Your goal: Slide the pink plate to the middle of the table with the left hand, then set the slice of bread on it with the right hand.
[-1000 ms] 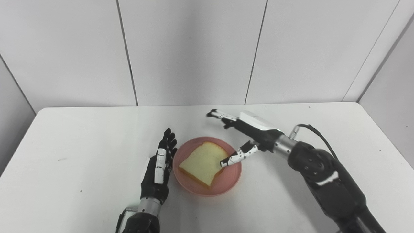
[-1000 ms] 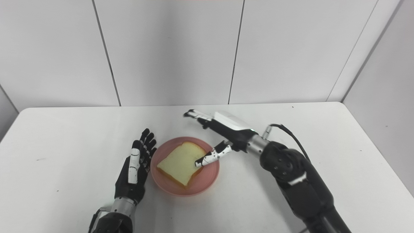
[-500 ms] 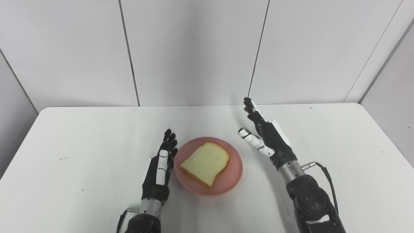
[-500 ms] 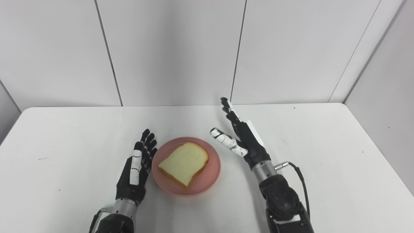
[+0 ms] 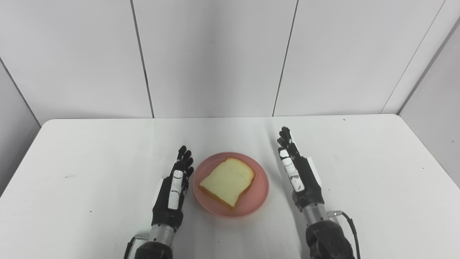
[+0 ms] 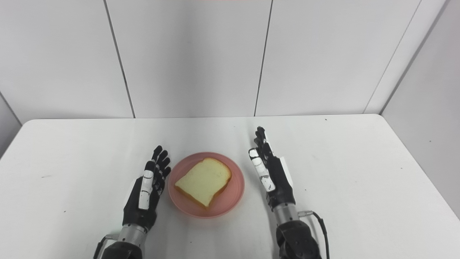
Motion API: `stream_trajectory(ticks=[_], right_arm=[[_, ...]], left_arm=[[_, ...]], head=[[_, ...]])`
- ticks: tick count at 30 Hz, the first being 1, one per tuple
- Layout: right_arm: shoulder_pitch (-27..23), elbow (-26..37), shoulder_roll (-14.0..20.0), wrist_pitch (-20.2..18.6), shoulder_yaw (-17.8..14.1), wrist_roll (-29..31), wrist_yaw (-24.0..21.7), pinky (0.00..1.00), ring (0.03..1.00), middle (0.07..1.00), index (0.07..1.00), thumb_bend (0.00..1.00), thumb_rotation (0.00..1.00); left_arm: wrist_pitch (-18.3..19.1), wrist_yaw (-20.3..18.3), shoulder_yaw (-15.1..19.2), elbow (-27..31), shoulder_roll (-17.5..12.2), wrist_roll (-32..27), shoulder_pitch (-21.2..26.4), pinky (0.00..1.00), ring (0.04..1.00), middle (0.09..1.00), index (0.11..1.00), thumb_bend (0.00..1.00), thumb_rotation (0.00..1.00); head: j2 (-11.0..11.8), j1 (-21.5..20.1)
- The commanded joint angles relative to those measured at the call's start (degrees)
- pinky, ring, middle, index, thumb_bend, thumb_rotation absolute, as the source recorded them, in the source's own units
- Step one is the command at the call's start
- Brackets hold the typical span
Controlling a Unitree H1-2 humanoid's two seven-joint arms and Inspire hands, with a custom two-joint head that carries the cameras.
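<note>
Bread slice (image 5: 227,181) lies flat on the pink plate (image 5: 257,199), inside its rim, with the plate near the middle of the white surface (image 5: 377,172). Bare surface spreads wide to both sides and toward the far edge. The left hand (image 5: 171,192) stands edge-up just beside the plate's left rim, fingers (image 5: 183,158) released and straight, holding nothing. The right hand (image 5: 301,176) stands likewise near the right rim, apart from it, fingers (image 5: 285,138) released. Grey panelled walls (image 5: 215,54) close the room behind.
</note>
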State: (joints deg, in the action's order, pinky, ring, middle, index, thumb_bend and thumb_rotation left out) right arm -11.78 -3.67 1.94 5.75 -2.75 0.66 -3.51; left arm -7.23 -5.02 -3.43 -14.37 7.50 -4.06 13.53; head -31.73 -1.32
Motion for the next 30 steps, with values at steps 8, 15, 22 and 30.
stream_trajectory(ticks=[8,15,22,30], right_arm=[[0.46,0.66,-1.19,2.17,0.01,1.18,1.34,1.0,1.0,1.0,1.0,0.69,0.89],[1.16,-0.59,-1.8,4.16,0.01,0.81,2.66,1.0,1.0,1.0,1.0,0.68,0.84],[1.22,-1.66,-1.66,5.88,0.34,0.15,2.98,1.0,1.0,1.0,1.0,0.69,0.84],[0.82,-2.55,-1.49,6.48,0.33,0.05,3.24,1.0,1.0,1.0,1.0,0.7,0.81]], left_arm=[[1.1,-0.93,0.25,0.28,-2.35,-0.23,-1.69,1.0,1.0,1.0,0.995,0.73,0.97],[2.03,-1.72,0.44,1.22,-2.95,-0.79,-1.98,1.0,1.0,1.0,1.0,0.74,0.96],[1.85,-1.98,0.83,1.94,-3.17,-1.26,-2.43,1.0,1.0,1.0,1.0,0.72,0.97],[2.91,-1.42,0.83,2.74,-3.06,-1.06,-2.64,1.0,1.0,1.0,1.0,0.72,0.97]], head=[[-0.31,-0.06],[0.12,1.01],[0.57,0.25],[0.42,0.93]])
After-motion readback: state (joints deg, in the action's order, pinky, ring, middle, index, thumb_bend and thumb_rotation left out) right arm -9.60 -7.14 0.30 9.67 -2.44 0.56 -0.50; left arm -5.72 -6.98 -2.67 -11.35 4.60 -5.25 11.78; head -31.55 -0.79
